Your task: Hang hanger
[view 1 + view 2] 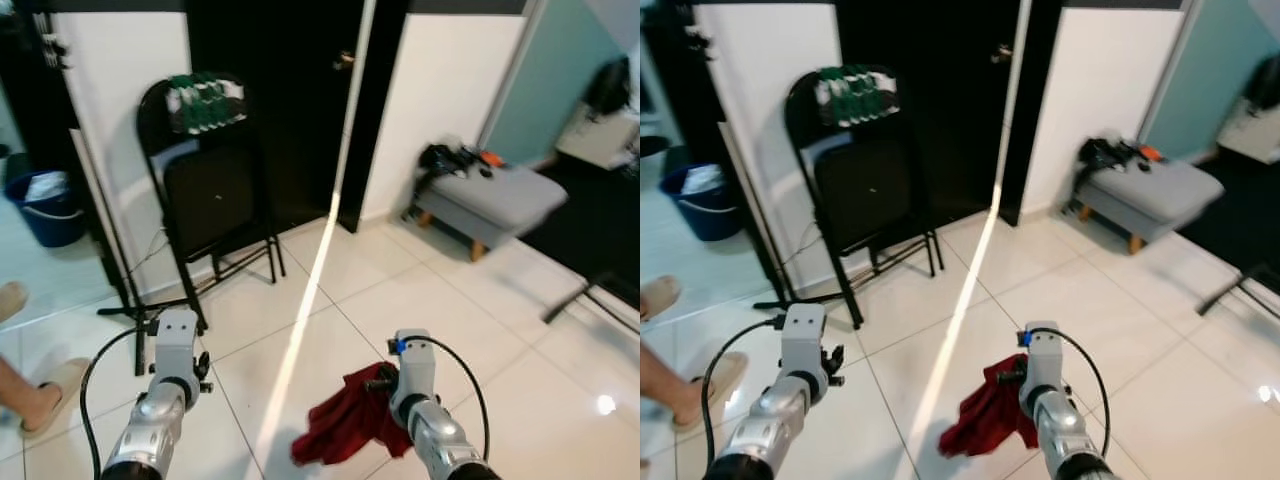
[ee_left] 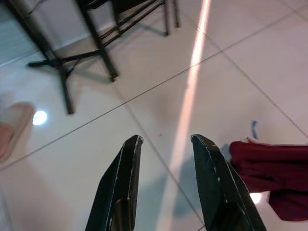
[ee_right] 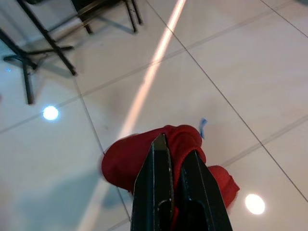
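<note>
Low in the frame, the right gripper (image 3: 175,159) pinches a soft, limp red cloth (image 1: 340,420); left gripper (image 2: 166,142) gapes empty.

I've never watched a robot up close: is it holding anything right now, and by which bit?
The right gripper is shut on a bunched fold of the crumpled red cloth. The left gripper is open and holds nothing.

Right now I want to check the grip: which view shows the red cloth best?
The right wrist view: the red cloth bunches around the right gripper. Both eye views show it partly behind that arm; the left wrist view catches one edge.
</note>
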